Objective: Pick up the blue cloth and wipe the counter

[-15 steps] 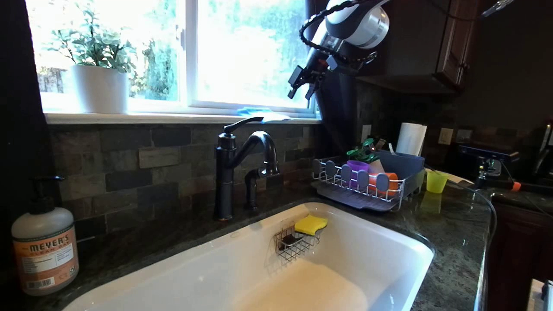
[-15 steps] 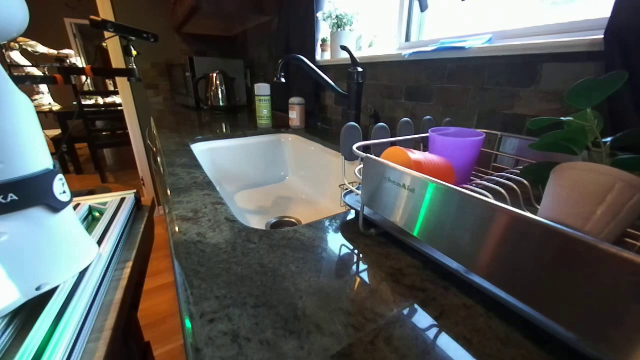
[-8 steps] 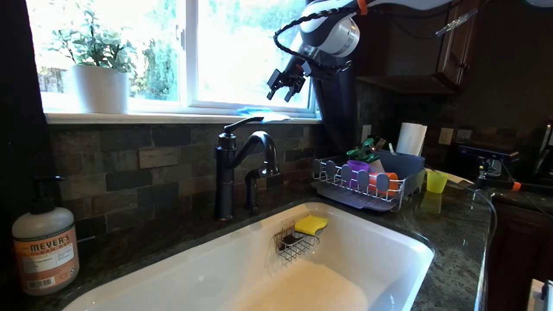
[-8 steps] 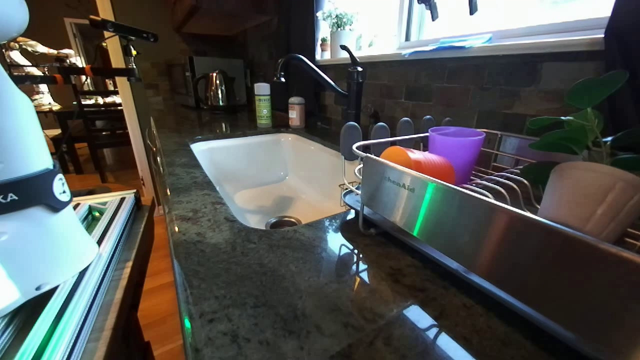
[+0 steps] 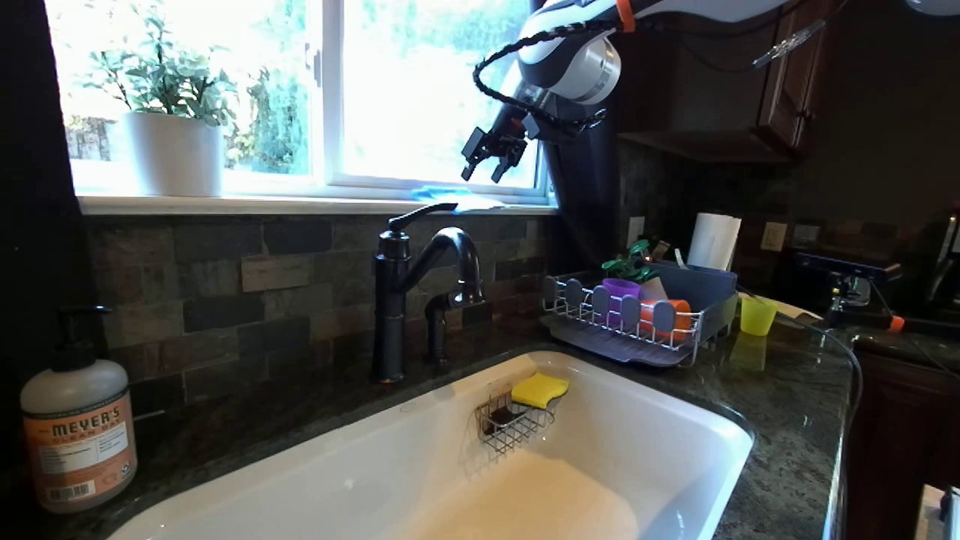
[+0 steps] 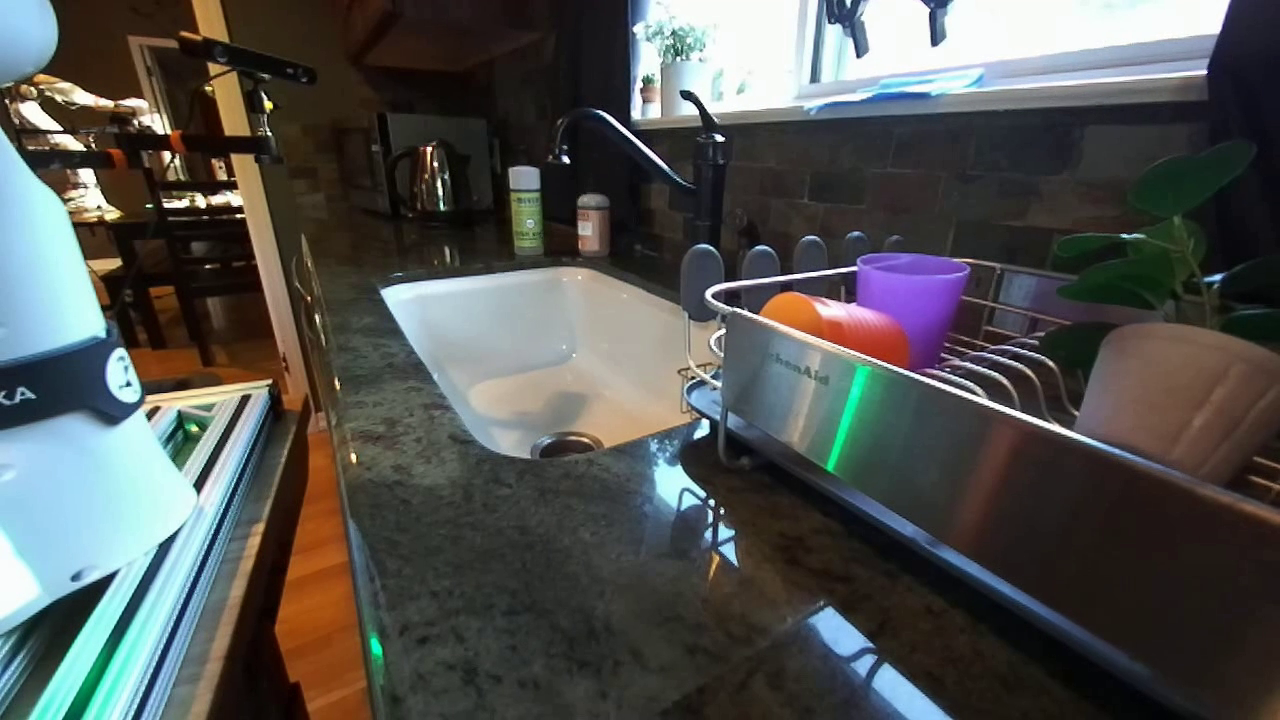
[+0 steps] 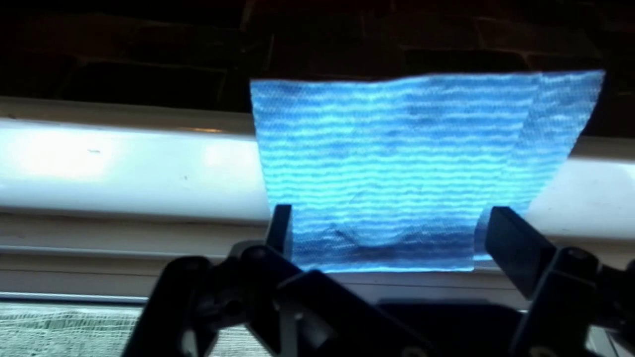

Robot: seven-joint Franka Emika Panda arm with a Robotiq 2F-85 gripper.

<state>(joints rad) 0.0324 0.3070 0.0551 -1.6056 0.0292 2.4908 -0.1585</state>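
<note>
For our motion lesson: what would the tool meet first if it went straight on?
Most likely the blue cloth on the windowsill: the open tool points toward it, though depth is unclear.

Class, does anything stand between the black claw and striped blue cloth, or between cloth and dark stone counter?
Nothing visible blocks claw from cloth. Toward the counter, the curved black faucet behind the white sink and the metal dish rack alongside may obstruct.

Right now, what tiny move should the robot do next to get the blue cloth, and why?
I'd probably lower the open fingers a little toward the blue cloth. In the wrist view the cloth shows between them, but both exterior views show them hanging above it, with a gap, as it lies on the windowsill. Closing here would likely catch only air.
</note>
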